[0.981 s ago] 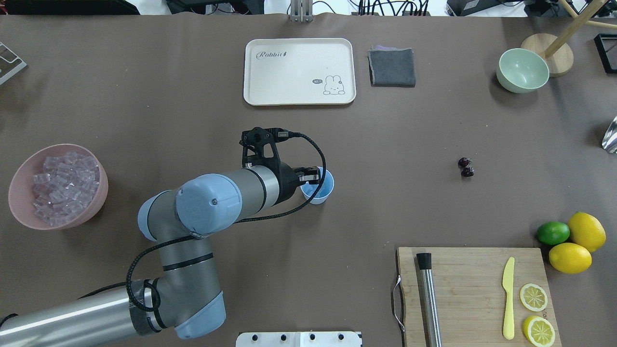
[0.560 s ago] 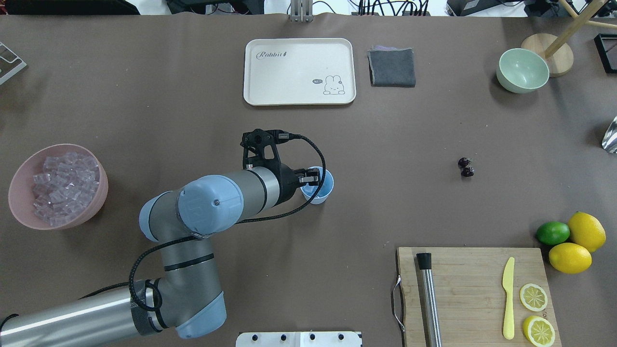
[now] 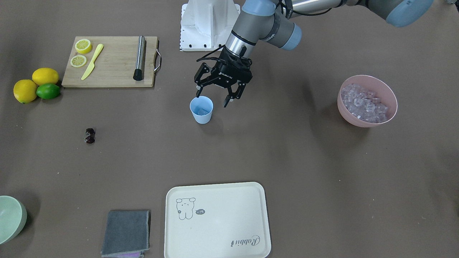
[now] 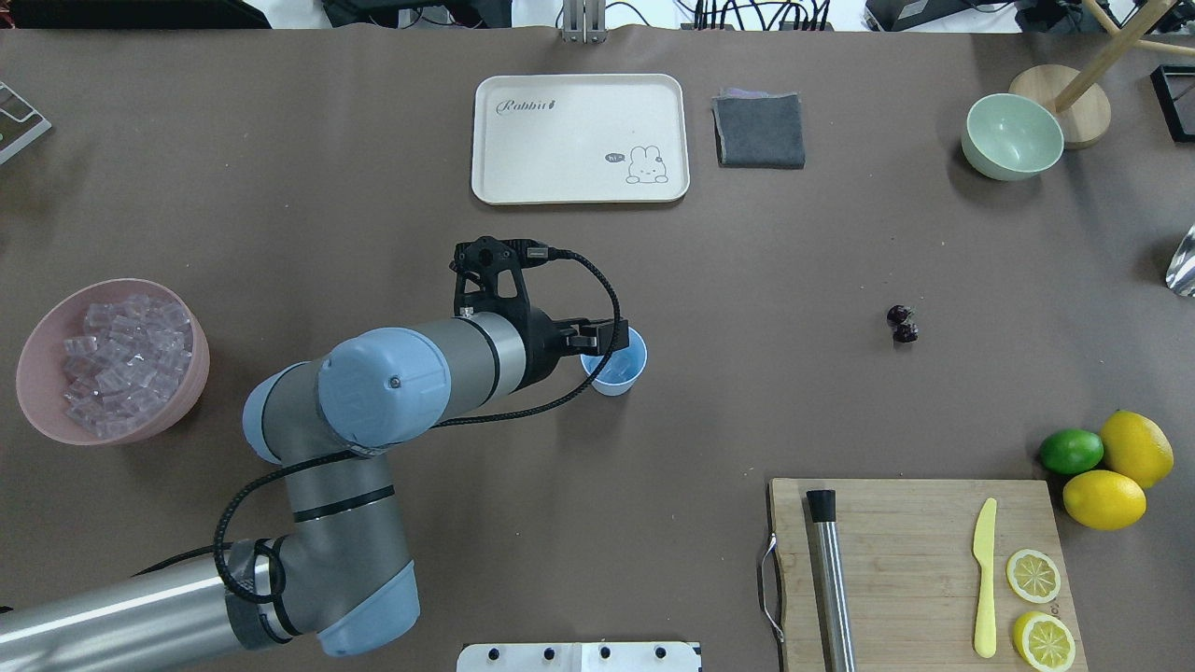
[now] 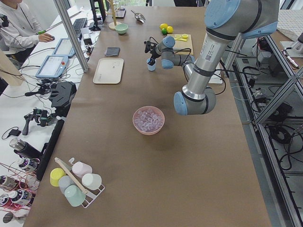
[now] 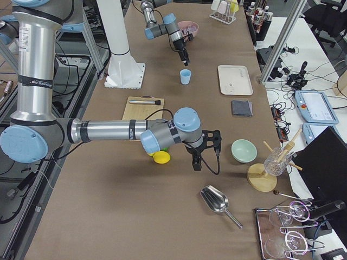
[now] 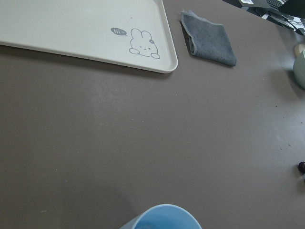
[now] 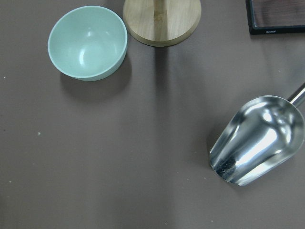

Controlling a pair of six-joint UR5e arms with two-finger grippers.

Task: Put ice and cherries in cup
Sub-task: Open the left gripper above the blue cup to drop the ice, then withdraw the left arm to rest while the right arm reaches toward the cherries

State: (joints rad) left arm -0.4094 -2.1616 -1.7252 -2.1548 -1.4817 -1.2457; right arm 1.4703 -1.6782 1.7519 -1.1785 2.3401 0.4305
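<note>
Left gripper [image 3: 212, 100]: jaws spread, empty, hovering just above the cup [image 4: 618, 371]. Cherries [image 4: 902, 324] lie well to its right; ice [image 4: 117, 359] in pink bowl [image 4: 196, 375], far left.

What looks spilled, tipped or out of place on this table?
Nothing looks spilled or tipped. The small light blue plastic cup stands upright; the two tiny dark red cherries lie loose on the bare tabletop.

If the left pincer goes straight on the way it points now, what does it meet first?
Likely the cup, at its rim: the open left pincer points down, one fingertip over it, the other over bare table beside it. Depth is unclear.
</note>
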